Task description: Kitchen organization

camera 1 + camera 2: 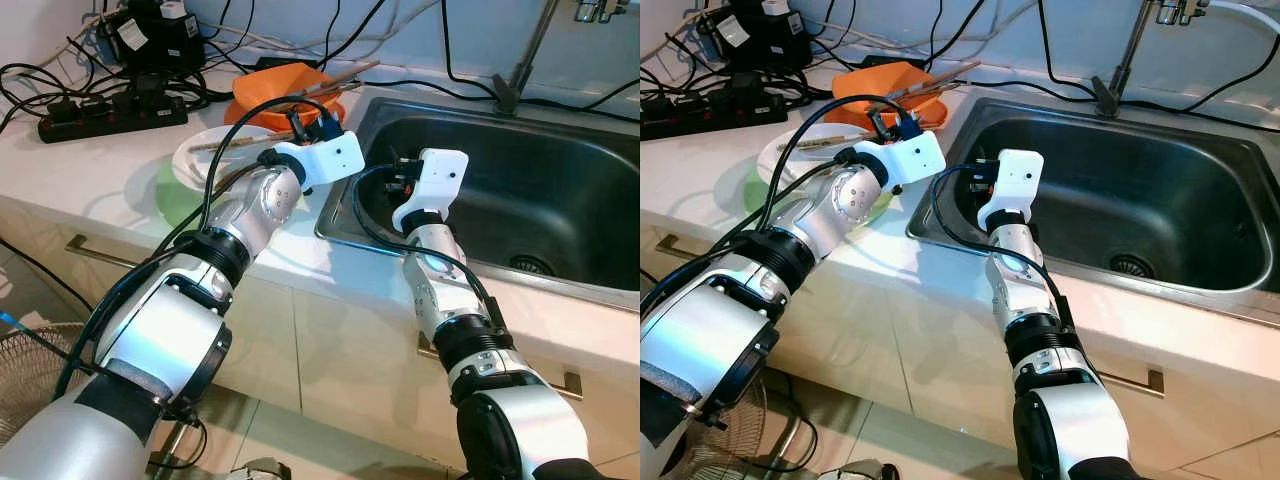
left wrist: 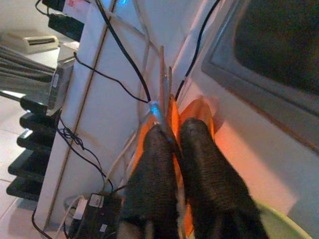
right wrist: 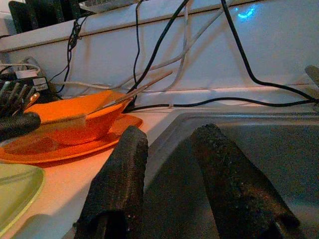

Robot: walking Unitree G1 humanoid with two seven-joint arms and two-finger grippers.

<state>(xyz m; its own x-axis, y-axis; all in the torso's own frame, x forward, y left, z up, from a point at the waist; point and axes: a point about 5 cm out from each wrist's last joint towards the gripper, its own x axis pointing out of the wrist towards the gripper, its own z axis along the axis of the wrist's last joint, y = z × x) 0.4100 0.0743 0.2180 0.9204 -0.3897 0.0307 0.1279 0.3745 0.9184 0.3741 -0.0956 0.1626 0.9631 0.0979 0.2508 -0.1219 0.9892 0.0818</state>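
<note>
The orange bowl point(image 1: 283, 85) sits on an orange plate point(image 3: 60, 149) on the desk point(image 1: 90, 170), just left of the sink point(image 1: 520, 190), with chopsticks point(image 1: 335, 80) resting across it. The left gripper point(image 2: 174, 144) reaches over that bowl, jaws nearly closed around a thin utensil, probably to lift it out. The right gripper point(image 3: 167, 164) hovers over the sink's near-left corner, jaws moderately apart and holding nothing, seemingly waiting. A white plate point(image 1: 215, 152) on a green one point(image 1: 175, 195) lies nearer than the bowl.

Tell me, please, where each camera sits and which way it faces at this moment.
Left and right eye views: on the head, looking down at the counter, the sink and both silver arms.
Left wrist view: along the left end effector, its fingers pinching chopsticks over the orange bowl.
Right wrist view: along the open right end effector at the sink's edge.
Shared: the orange bowl shows in all views.
</note>
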